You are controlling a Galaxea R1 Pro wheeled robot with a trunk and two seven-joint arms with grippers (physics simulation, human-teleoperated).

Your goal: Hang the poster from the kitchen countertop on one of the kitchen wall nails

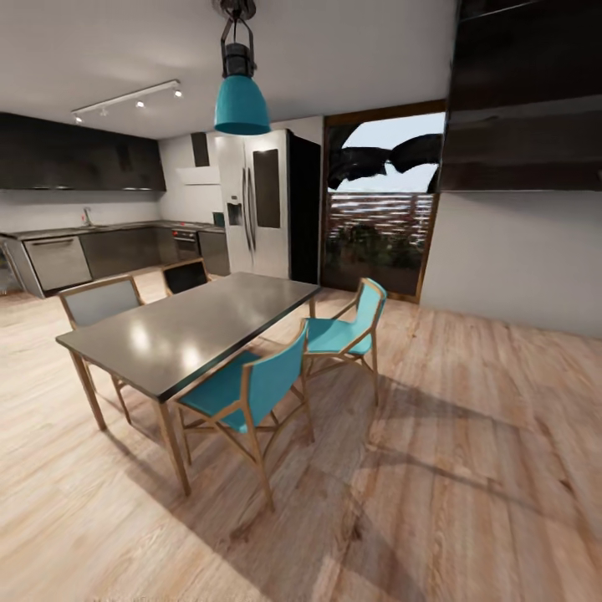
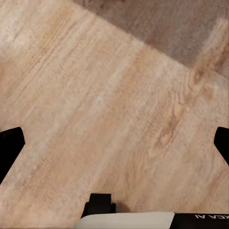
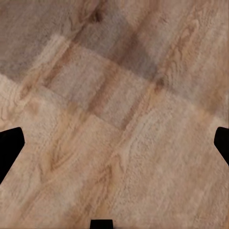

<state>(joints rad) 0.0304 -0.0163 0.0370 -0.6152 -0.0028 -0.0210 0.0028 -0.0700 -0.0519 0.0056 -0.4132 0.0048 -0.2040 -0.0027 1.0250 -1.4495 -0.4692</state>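
Open-plan kitchen, dark dining table (image 1: 192, 330) and teal chairs (image 1: 251, 389) before the far kitchen countertop (image 1: 84, 229); both arms' fingers (image 2: 10, 148) (image 3: 10, 145) spread wide over wooden floor (image 1: 435, 468).

— What sort of place is this?
— A home kitchen-diner: a grey worktop (image 1: 100, 227) with tap over dark cabinets, a steel fridge (image 1: 255, 203), and a dining table (image 1: 194, 328) with teal chairs (image 1: 251, 391) on wood flooring (image 1: 468, 468).

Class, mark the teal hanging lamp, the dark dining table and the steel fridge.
Teal hanging lamp (image 1: 241, 107), head view, on its shade.
Dark rectangular dining table (image 1: 192, 330), head view, on its top.
Tall steel fridge (image 1: 259, 205), head view, on its door.
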